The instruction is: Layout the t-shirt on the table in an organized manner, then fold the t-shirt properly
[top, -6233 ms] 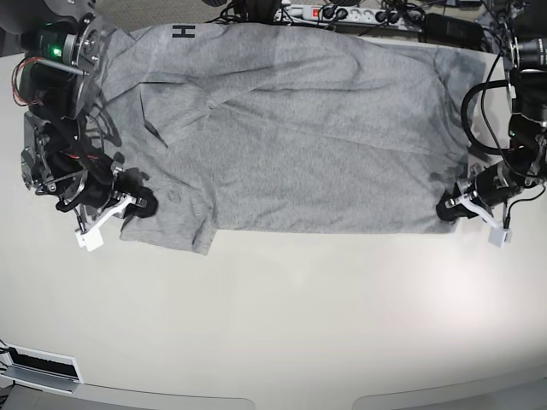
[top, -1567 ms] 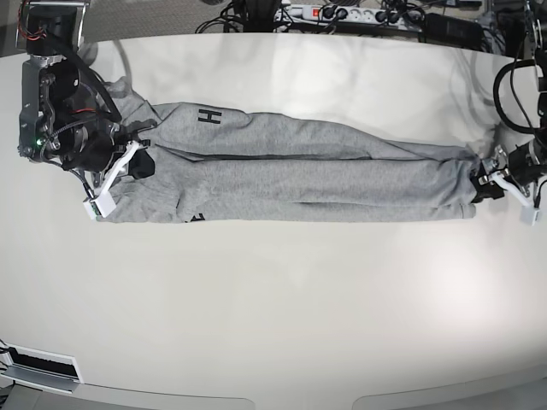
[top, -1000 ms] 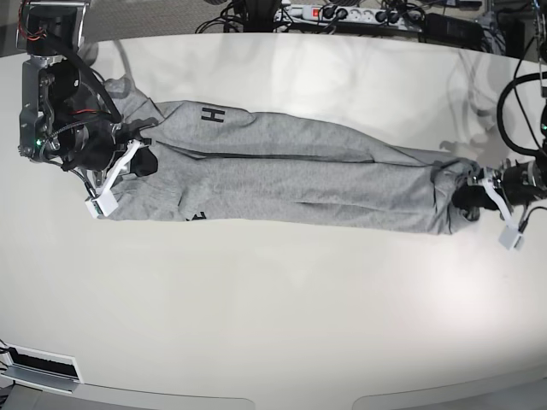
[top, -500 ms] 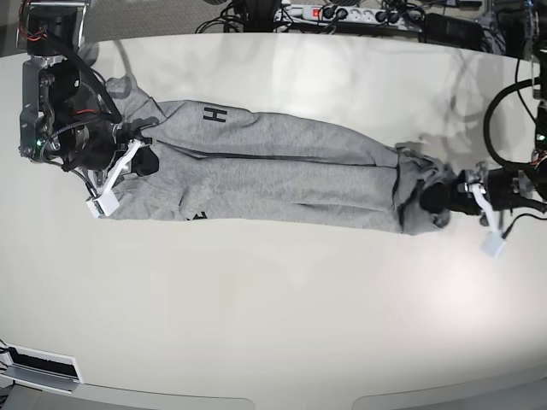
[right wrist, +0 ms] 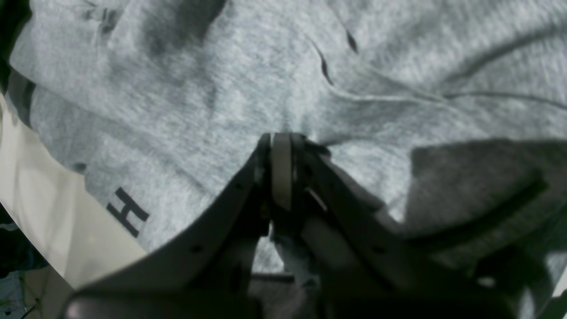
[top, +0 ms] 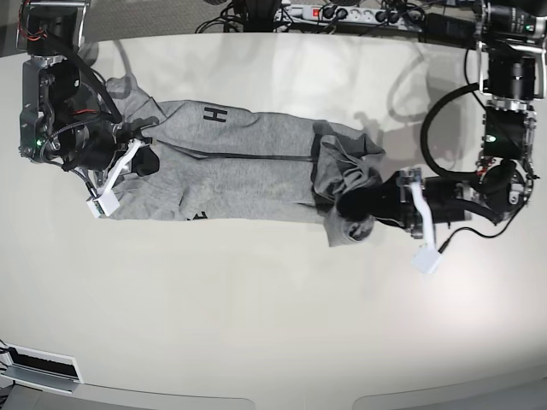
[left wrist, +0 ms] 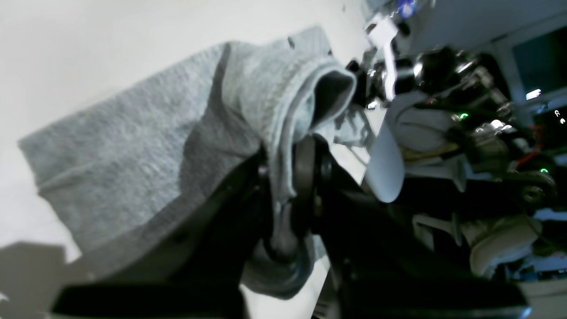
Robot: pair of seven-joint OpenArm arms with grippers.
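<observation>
At the left of the base view your right hand (top: 141, 161) is clamped shut on the t-shirt (top: 239, 171), which lies as a long strip across the upper tabletop (top: 256, 325). Right of centre, your left hand (top: 355, 203) pinches the bunched hem, lifted over the strip. If that grip slips, the fold could land crooked.

the t-shirt (top: 231, 166) lies on the surface (top: 256, 325) as a long band across the far half of the base view. its end on that view's right is lifted and doubled back over the middle, pinched in the left gripper (top: 355, 203). the right gripper (top: 141, 161) clamps the opposite end, at that view's left. a power strip (top: 342, 13) sits beyond the far edge
</observation>
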